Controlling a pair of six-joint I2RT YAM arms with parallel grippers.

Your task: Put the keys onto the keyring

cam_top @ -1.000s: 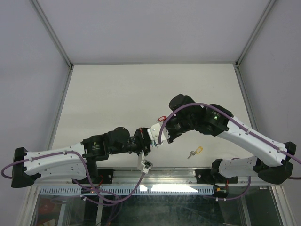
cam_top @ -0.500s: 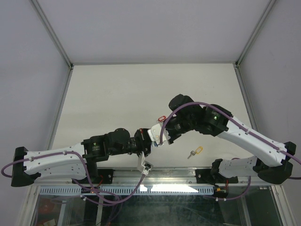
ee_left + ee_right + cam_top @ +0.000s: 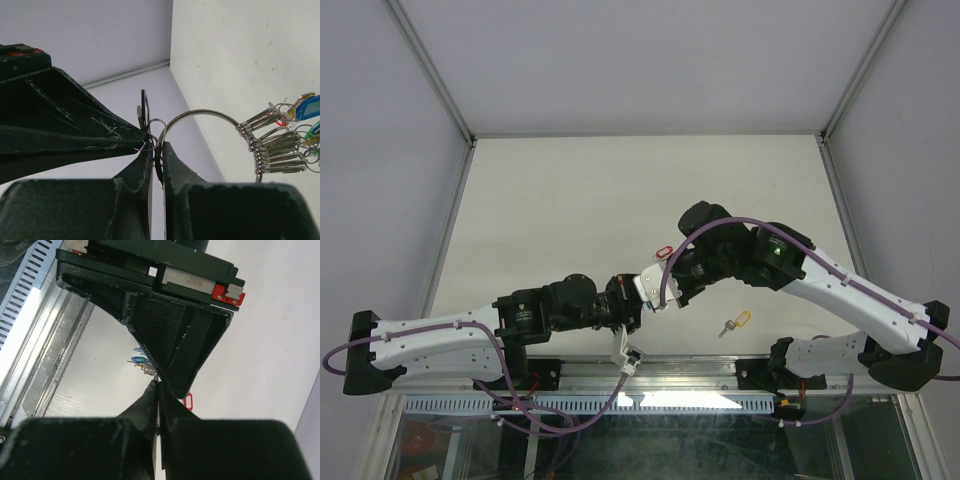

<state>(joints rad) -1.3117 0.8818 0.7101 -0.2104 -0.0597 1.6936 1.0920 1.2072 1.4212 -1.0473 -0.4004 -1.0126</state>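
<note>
The keyring (image 3: 200,111) is a thin silver wire arc, and my left gripper (image 3: 157,150) is shut on its left end. Several keys (image 3: 275,150) with blue, green and yellow heads hang on its right side. In the left wrist view my right gripper's dark fingers (image 3: 75,135) come in from the left and pinch a thin black key (image 3: 144,110) by the ring's end. Seen from above, the left gripper (image 3: 632,305) and right gripper (image 3: 645,298) meet tip to tip near the front edge. In its own wrist view the right gripper (image 3: 157,387) is shut. A yellow key (image 3: 736,321) lies on the table.
A red tag (image 3: 664,250) lies on the table just beyond the right gripper, also visible as a red tag (image 3: 188,401) in the right wrist view. The metal rail (image 3: 650,375) runs along the near edge. White walls close off the table's sides and back.
The left wrist has shifted very slightly toward the near edge. Both grips stay the same.
</note>
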